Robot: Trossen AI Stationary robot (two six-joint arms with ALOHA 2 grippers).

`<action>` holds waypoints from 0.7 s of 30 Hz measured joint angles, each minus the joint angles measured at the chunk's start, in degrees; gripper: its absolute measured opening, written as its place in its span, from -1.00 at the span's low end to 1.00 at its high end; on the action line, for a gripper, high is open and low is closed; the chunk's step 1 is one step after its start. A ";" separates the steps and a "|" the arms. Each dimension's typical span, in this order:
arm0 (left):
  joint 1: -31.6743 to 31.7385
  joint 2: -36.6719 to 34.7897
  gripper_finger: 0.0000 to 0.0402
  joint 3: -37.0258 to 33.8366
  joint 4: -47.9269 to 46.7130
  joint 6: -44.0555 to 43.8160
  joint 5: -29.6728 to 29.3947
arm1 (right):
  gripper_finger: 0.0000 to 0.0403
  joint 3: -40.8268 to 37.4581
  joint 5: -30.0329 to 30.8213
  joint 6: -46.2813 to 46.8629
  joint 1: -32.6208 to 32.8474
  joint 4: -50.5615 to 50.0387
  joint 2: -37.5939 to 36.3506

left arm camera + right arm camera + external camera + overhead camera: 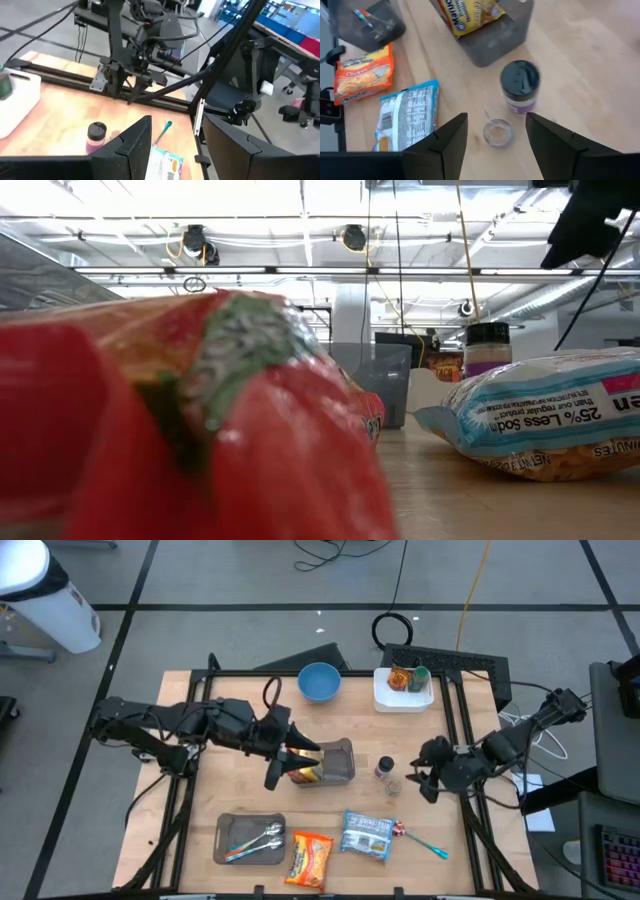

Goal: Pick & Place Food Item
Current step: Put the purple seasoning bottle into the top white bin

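Hovering over the worktop [230, 790], my left pincer [303, 752] stands apart, empty, beside the grey bin [340, 762] holding a yellow noodle packet [467, 14]. My right pincer [420, 780], fingers apart, hangs near the spice jar [384, 769].

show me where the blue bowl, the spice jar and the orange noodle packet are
blue bowl [319, 682], high view, the inside of the bowl.
spice jar [520, 86], right wrist view, its dark lid.
orange noodle packet [310, 859], high view, the middle of the wrapper.
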 joint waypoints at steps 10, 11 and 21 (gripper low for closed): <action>0.27 0.09 -0.08 0.00 -0.57 -1.82 -0.01 | -0.04 -12.51 -0.22 -0.99 -1.68 18.87 0.00; 0.27 0.09 -0.08 0.00 -0.65 -1.83 -0.01 | -0.04 -13.09 -0.30 -0.80 -2.25 19.20 0.00; 0.50 0.09 -0.08 0.00 -0.53 -2.05 -0.01 | 0.16 -13.90 -9.07 -3.55 -9.78 19.56 0.00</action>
